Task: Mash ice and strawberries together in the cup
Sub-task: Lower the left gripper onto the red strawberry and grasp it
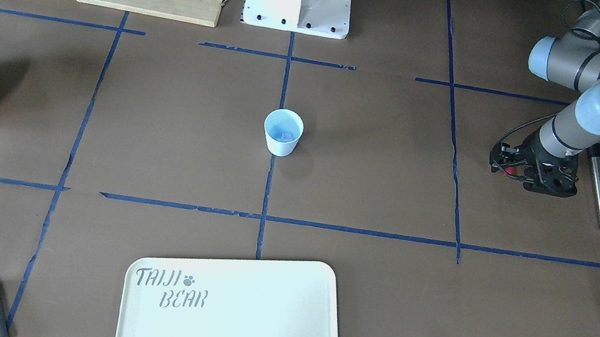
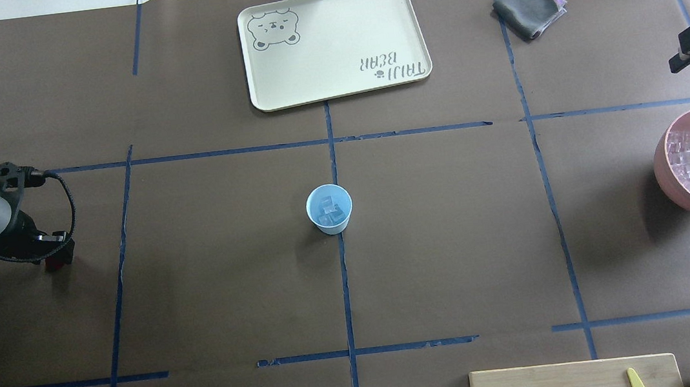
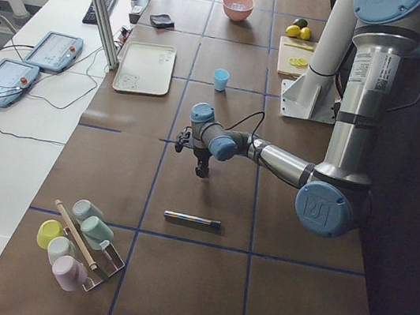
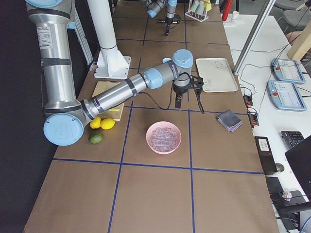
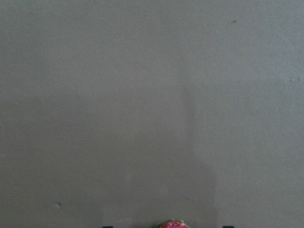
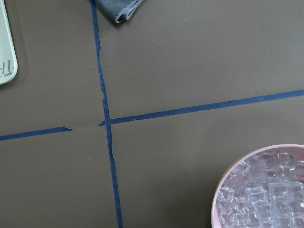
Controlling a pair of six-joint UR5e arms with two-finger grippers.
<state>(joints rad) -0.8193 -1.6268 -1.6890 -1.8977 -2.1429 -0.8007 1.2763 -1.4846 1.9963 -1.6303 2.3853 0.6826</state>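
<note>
Cup [image 1: 281, 143], ice [image 1: 285, 136] already in it, stands at the centre of the table [image 2: 454, 239], well to the right of my left claw [image 1: 513, 169], which is closing on the strawberry [image 5: 172, 224] and looks the nearer arm.

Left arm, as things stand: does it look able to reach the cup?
Probably yes. Only bare table lies between the left gripper, which is closing on the strawberry, and the open-topped cup; nothing stands in the way.
</note>
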